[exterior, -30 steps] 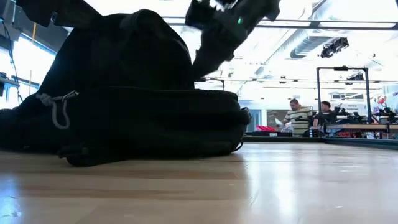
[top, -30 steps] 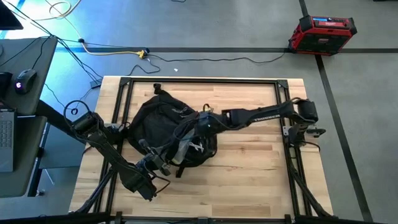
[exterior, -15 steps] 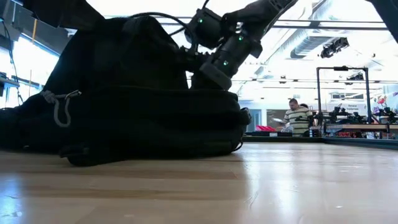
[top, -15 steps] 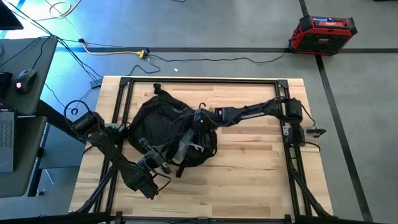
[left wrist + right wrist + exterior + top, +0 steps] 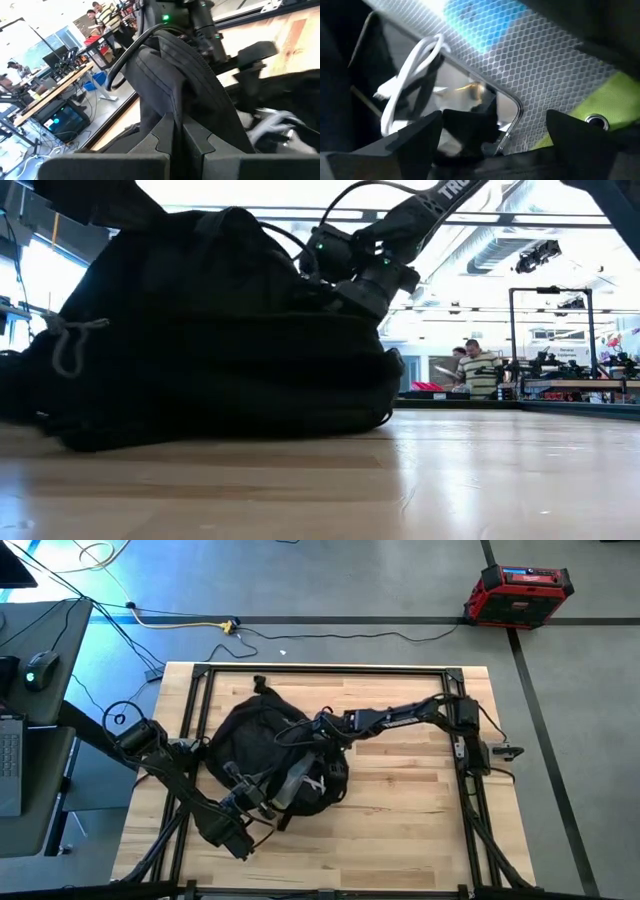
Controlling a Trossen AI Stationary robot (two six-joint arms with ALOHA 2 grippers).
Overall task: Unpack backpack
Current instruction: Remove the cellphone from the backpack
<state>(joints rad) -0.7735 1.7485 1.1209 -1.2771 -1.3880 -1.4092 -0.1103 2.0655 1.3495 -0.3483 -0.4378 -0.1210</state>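
Note:
The black backpack [image 5: 255, 745] lies on its back on the left half of the table, main opening upward; it bulks large in the low view [image 5: 200, 350]. My left gripper [image 5: 262, 802] is at its near edge, shut on black fabric [image 5: 177, 135]. My right gripper [image 5: 312, 730] reaches from the table's right into the opening, fingers wide open [image 5: 492, 137]. Inside I see a mesh pocket [image 5: 535, 65], a coiled white cable [image 5: 410, 75], something blue and something yellow-green. A dark object lies between the open fingers; whether they touch it, I cannot tell. My left gripper pinches a fold of the backpack's zippered opening edge [image 5: 175, 107] between its two fingers, coming from the table's near left side at a slant. The fabric runs on beyond the fingertips as a raised ridge. The backpack's body stays on the table.
Black frame rails [image 5: 330, 670] border the table. Bare wood [image 5: 410, 790] shows to the right of and nearer than the backpack. A red case [image 5: 518, 595] sits on the floor beyond the far right corner. People [image 5: 480, 370] are at benches in the room behind.
My right gripper has moved down, from above the backpack into its opening. The backpack's left part, with its grey zip pull, has shifted a little toward the table's left. My left gripper has kept its hold.

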